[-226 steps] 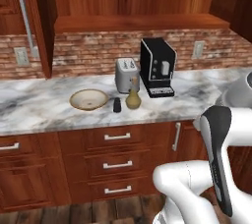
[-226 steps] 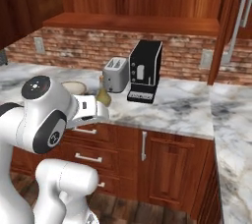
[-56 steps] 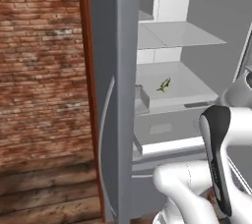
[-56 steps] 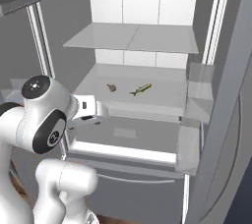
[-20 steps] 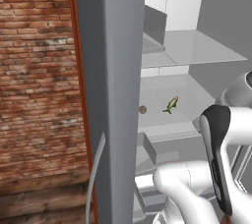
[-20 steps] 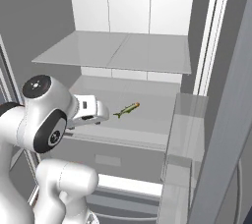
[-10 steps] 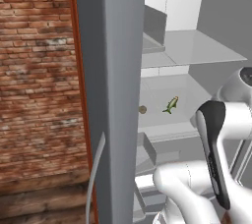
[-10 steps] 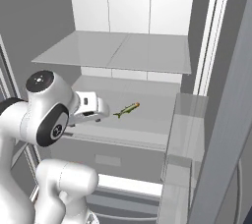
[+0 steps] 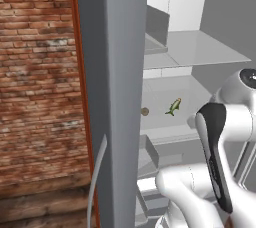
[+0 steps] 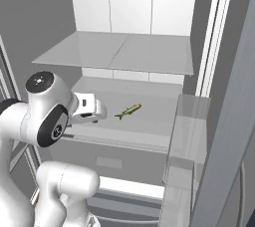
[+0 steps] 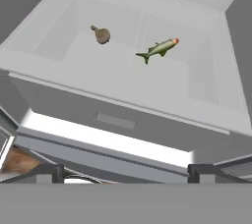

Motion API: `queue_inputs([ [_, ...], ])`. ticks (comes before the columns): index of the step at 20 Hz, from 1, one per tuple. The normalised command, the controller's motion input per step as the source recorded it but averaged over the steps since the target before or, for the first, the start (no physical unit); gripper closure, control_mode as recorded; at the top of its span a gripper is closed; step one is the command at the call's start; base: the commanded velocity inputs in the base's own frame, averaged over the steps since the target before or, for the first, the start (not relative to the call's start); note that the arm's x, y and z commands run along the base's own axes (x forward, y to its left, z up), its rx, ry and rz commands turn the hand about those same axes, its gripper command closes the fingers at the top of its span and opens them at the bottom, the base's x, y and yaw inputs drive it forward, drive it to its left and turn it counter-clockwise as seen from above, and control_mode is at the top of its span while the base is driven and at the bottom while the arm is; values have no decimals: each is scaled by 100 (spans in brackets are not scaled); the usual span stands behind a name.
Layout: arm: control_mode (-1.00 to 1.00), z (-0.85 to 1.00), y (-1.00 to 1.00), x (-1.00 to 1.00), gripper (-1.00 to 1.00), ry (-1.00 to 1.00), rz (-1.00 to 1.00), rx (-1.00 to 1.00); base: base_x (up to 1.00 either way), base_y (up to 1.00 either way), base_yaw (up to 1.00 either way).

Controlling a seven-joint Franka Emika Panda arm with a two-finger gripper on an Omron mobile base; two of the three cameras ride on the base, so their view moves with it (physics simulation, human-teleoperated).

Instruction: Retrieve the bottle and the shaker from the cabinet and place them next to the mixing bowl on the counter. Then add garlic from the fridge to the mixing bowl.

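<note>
Jaws spread wide, the gripper (image 11: 123, 171) is facing the fridge (image 10: 149, 66) shelf; it should be targeting the garlic (image 11: 101, 35) near the shelf's rear-left corner, not the fish (image 11: 158, 49).

The fridge (image 9: 117, 97) at the centre of the left base view has a smooth grey door edge that looks like brushed metal, with a curved silver handle (image 9: 96, 179) at the lower left that shines faintly. Inside, the shelves (image 10: 119, 52) in the middle of the right base view are pale, matt and plastic-looking. On the shelf near the top of the hand view lie a small tan garlic (image 11: 101, 35) with a dull, papery look, though too small to be sure, and a green fish (image 11: 158, 49) with a slight sheen. A brick wall (image 9: 37, 72) at the left of the left base view is rough and matt.
</note>
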Motion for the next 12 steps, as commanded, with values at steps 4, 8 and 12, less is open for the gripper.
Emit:
queue_inputs([
  [4, -100, 0, 7, 17, -100, 0, 2, 14, 0, 0, 0],
  [8, -100, 0, 2, 24, -100, 0, 5, 12, 0, 0, 0],
  [12, -100, -1, 18, 26, -100, 0, 5, 1, 0, 0, 0],
])
